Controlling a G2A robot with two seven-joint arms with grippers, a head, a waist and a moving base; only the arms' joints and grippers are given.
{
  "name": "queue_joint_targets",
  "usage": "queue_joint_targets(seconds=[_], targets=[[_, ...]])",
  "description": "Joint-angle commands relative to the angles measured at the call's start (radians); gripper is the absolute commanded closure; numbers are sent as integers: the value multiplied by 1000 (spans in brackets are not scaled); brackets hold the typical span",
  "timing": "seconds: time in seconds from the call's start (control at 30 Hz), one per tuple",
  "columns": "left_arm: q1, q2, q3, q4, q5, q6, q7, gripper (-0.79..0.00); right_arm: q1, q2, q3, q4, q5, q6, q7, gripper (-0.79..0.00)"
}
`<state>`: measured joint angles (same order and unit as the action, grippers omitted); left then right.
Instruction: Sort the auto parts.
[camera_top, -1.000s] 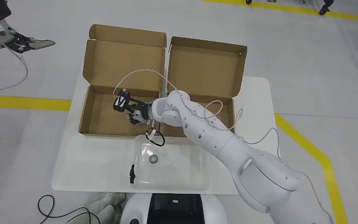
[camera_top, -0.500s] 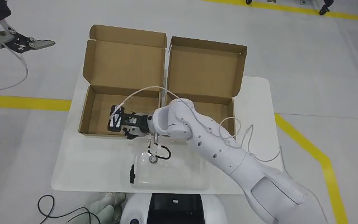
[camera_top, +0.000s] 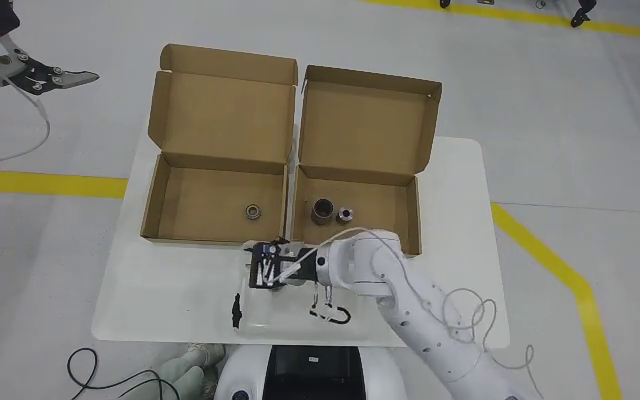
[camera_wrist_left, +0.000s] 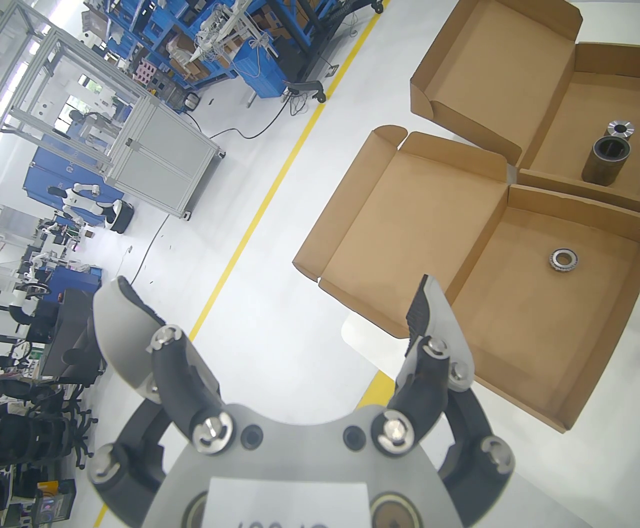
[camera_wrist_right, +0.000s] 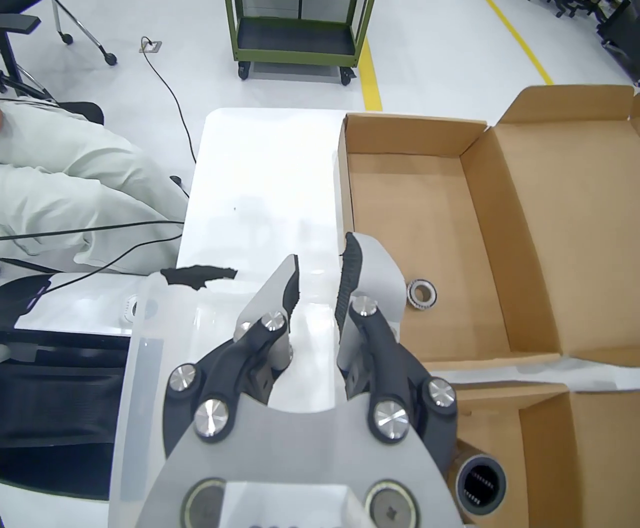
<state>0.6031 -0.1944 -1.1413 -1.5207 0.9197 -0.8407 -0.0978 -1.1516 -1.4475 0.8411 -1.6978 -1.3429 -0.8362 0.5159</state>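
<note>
Bearing (camera_top: 253, 211): one, lying flat on the floor of the left cardboard box (camera_top: 190, 205), apart from its walls.
Dark sleeve (camera_top: 322, 210): one, standing upright in the right cardboard box (camera_top: 385, 205), with a small silver bushing (camera_top: 346, 213) just beside it.
Clear tray (camera_top: 250, 300): at the front edge of the table (camera_top: 450, 200), just before both boxes. A black scrap (camera_top: 235, 310) sits at its left edge.
Right gripper (camera_wrist_right: 320, 265): I see it well above the tray, near the front wall of the left box. Its fingers are a little apart and pinch nothing.
Left gripper (camera_wrist_left: 275, 305): I see it well off the table to the left, above the floor, fingers spread wide and empty.
</note>
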Motion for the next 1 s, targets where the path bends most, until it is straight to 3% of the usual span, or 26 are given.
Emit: queue_joint_targets(seconds=[0.0,0.3,0.4,0.53,0.87,0.97], targets=[[0,0,0,0,0,0,0,-785,-39,11,9,-11,-45,-4,-11,-172],[0,0,0,0,0,0,0,-785,-98,34,-21,20,-172,-2,-45,-135],[0,0,0,0,0,0,0,-785,-89,33,-44,52,-202,23,-37,-163],[0,0,0,0,0,0,0,-785,-68,29,-76,93,-232,46,-45,-302],[0,0,0,0,0,0,0,-785,-26,20,-118,186,-228,81,-52,-299],[0,0,0,0,0,0,0,-785,-12,17,-138,201,-240,81,-54,-351]])
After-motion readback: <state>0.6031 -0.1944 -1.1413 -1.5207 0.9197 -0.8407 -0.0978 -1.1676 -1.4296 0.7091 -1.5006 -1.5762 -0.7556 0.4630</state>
